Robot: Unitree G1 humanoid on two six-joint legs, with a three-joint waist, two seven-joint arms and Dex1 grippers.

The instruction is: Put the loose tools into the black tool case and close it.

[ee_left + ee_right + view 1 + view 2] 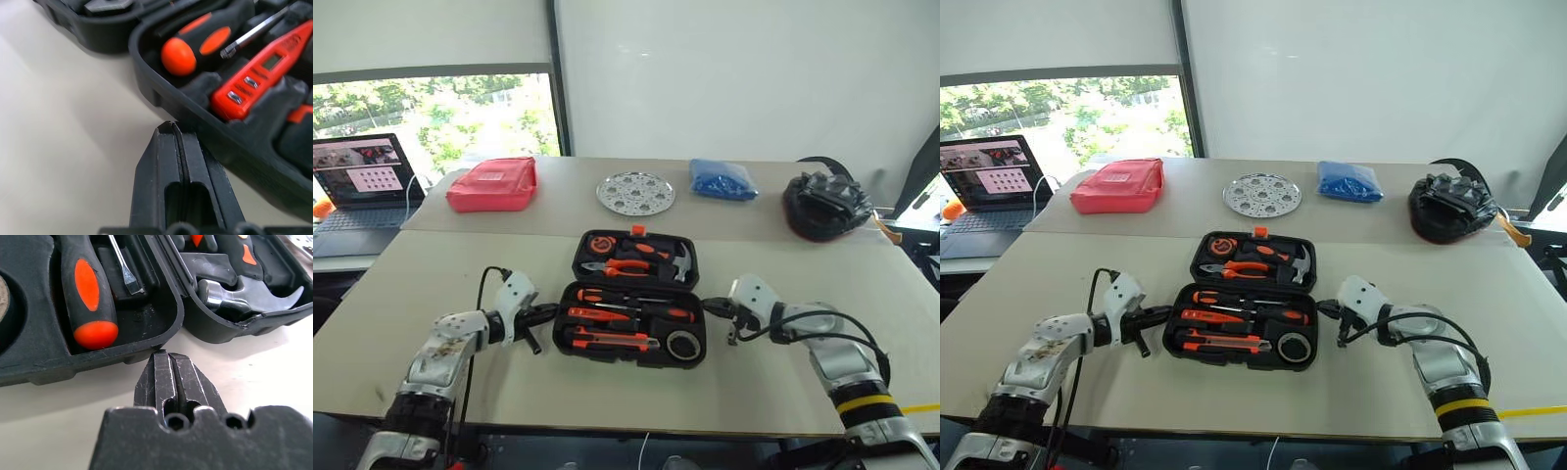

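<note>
At the far left a laptop [357,181] sits on a separate desk by the window. Along the back of my tabletop [440,264], well apart from the work, lie a red pouch [494,184], a perforated metal disc [635,193], a blue bag [722,180] and a black helmet-like object [826,205].

The black tool case [633,335] lies open at the middle, lid half away from me, tray half nearer. The tray holds the screwdrivers [636,298], the slim orange tool [264,71], the utility knife [615,342] and the tape roll [682,345], all seated in recesses.

Bare tabletop runs wide on both sides of the case and in front of it.

My left gripper [540,314] reaches in low from the left, jaws pressed together, tips just beside the tray's left wall. My right gripper [720,308] comes in low from the right, jaws likewise pressed together and empty, tips near the tray's right corner by the hinge.
</note>
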